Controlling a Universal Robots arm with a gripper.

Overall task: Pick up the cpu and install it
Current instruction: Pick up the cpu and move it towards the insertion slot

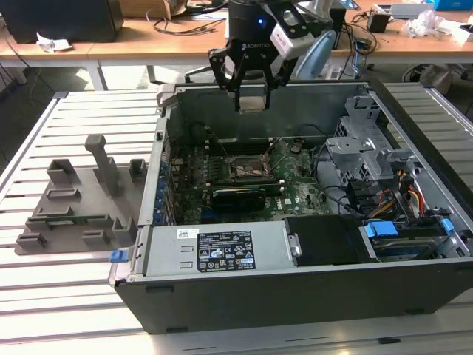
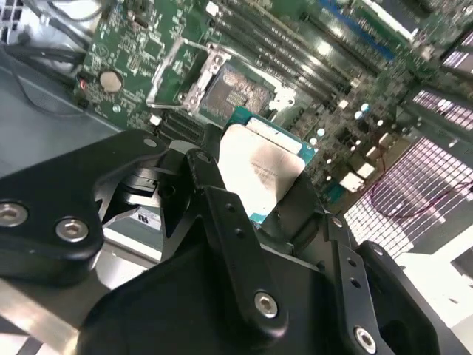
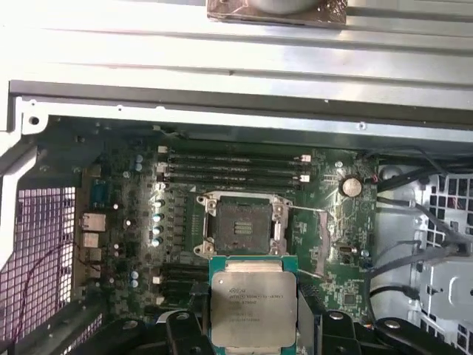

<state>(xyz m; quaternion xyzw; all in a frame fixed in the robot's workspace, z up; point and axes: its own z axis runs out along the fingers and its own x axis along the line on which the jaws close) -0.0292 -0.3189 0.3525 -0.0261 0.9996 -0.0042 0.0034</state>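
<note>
My gripper hangs over the rear part of the open computer case, shut on the cpu. In both wrist views the cpu is a flat square chip with a silvery top and a green rim, clamped by its edges between the black fingers. The motherboard socket lies below it with its metal frame swung open and its contact field bare. In the exterior view the socket sits mid-board, lower and nearer the front than the cpu.
A grey plastic fixture with upright posts rests on the slatted table at the exterior view's left. Inside the case are memory slots, a power supply, a metal drive cage and bundled cables.
</note>
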